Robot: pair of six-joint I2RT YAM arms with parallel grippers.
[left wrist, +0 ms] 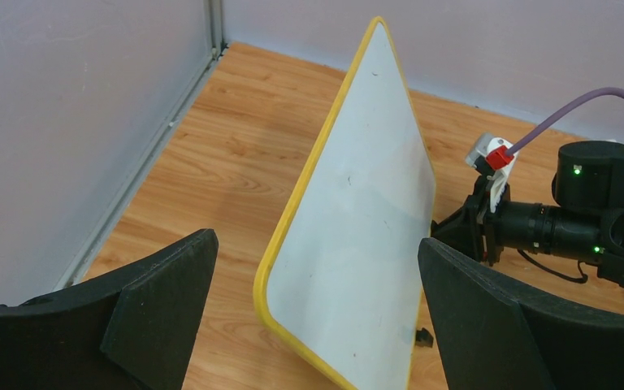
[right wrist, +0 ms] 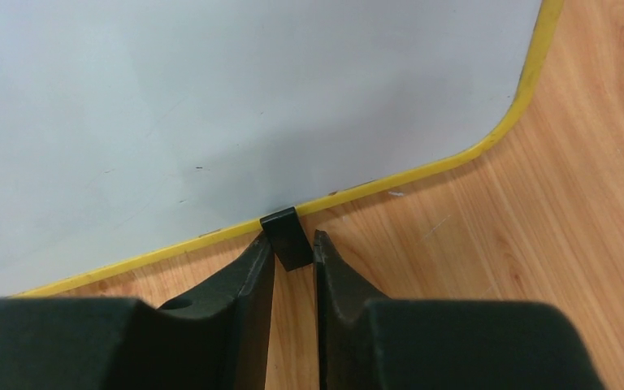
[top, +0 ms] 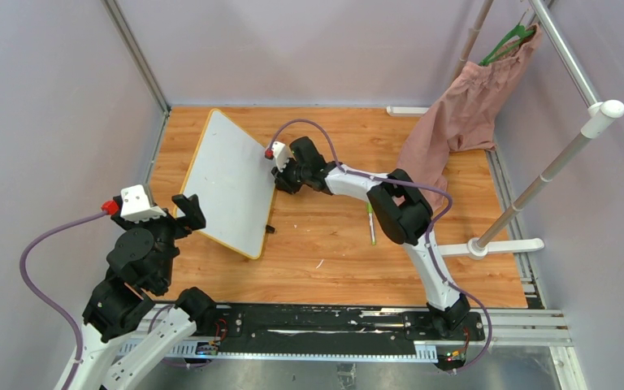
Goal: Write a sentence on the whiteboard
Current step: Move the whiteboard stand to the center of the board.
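**Wooden table, clothes rack on the right**

A wood-grain table (top: 333,268) sits between pale grey walls (top: 49,97). At its right edge stands a white tube rack (top: 552,162), with one foot bar lying flat on the wood. A pink garment (top: 455,122) hangs from a green hanger (top: 505,42) on the rack, its lower end draping onto the table. A thin green and white pen (top: 371,223) lies near the middle of the table.
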